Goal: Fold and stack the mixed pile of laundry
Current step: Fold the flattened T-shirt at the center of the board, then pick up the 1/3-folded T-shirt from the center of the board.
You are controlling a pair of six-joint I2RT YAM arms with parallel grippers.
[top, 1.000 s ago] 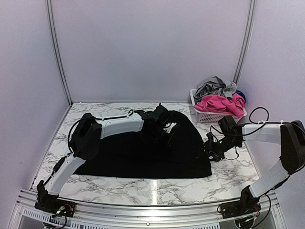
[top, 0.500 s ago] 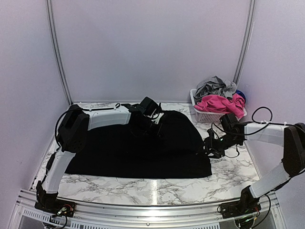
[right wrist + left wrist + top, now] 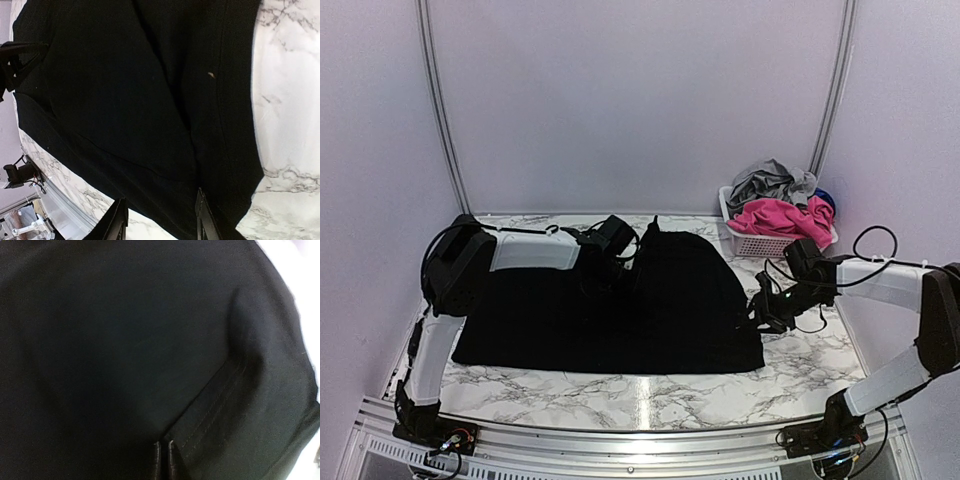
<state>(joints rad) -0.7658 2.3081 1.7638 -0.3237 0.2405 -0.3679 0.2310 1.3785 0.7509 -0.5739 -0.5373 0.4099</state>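
- The black cloth lies spread across the marble table, with a ridge lifted at its far middle.
- The left gripper has its fingers pressed together, pinching the cloth beside a stitched hem.
- The right gripper has its fingers apart, straddling the cloth's right edge.
- The pink piece, grey garment and blue piece sit heaped in the white basket at far right.

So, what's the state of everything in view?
left hand: shut, pinching the black cloth
right hand: open, over the cloth's right edge
black cloth: spread out, ridge lifted at left hand
white lattice basket: upright, heaped
pink garment: crumpled in basket
grey garment: crumpled in basket
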